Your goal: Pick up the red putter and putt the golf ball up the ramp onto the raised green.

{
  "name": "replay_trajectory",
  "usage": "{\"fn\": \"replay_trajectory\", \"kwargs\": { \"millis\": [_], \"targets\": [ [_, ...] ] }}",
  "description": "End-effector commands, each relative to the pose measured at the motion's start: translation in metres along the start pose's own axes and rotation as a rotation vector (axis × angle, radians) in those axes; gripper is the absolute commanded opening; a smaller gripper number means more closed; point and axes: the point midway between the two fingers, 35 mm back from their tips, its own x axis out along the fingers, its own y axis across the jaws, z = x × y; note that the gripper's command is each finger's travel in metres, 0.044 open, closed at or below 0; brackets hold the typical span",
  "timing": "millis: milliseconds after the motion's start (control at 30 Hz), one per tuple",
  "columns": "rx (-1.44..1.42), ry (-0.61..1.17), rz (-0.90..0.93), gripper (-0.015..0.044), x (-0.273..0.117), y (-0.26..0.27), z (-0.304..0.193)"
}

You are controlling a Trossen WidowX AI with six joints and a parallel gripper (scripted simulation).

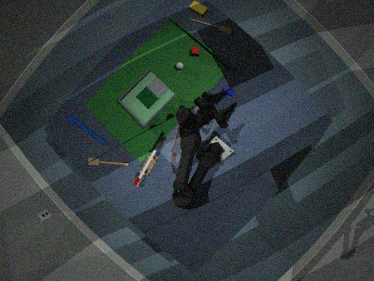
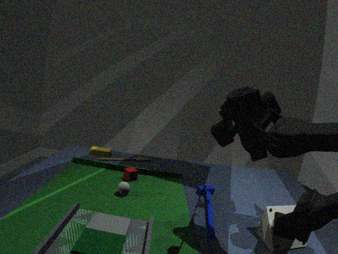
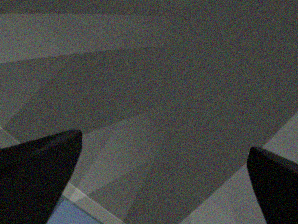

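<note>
Green putting mat (image 1: 125,104): laid diagonally across the upper centre of the top view.

Raised green (image 1: 146,98): a pale square platform with a dark green centre, set on the mat left of frame centre in the top view; seen at the lower left of the exterior view.

Golf ball (image 1: 179,65): white, resting on the mat in the upper centre of the top view, well apart from the raised green.

Red block (image 1: 194,51): on the mat just up and right of the ball.

Red putter (image 1: 145,166): a pale shaft with a red end, lying at the lower edge of the mat, lower left of frame centre in the top view; untouched.

Blue putter (image 1: 85,129): lying at the left of the top view, off the mat.

Yellow block (image 1: 198,7): at the top edge of the top view.

Gripper (image 2: 240,140): raised at the right of the exterior view, well above the table; fingers spread wide, with nothing between them in the wrist view.
</note>
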Motion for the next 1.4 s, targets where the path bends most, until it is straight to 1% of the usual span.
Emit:
{"fn": "replay_trajectory", "kwargs": {
  "millis": [0,33,133,300,467,633,767,900,1000,1133,1200,1367],
  "targets": [
    [0.001,-0.001,0.012,0.0426,-0.001,0.002,0.001],
    [0.005,-0.005,0.048,0.0440,-0.003,0.008,0.003],
    [0.027,-0.002,0.254,0.0440,-0.020,0.043,0.013],
    [0.065,0.099,0.603,0.0440,-0.069,0.097,0.017],
    [0.096,0.316,0.901,0.0440,-0.136,0.131,0.005],
    [0.116,0.624,1.108,0.0440,-0.210,0.141,-0.015],
    [0.123,0.878,1.191,0.0440,-0.264,0.135,-0.029],
    [0.126,1.159,1.217,0.0440,-0.318,0.119,-0.041],
    [0.126,1.379,1.197,0.0440,-0.358,0.101,-0.048],
    [0.123,1.656,1.120,0.0440,-0.407,0.072,-0.054],
    [0.122,1.705,1.101,0.0440,-0.415,0.067,-0.054],
    [0.121,1.706,1.100,0.0440,-0.417,0.065,-0.055]
  ]
}}
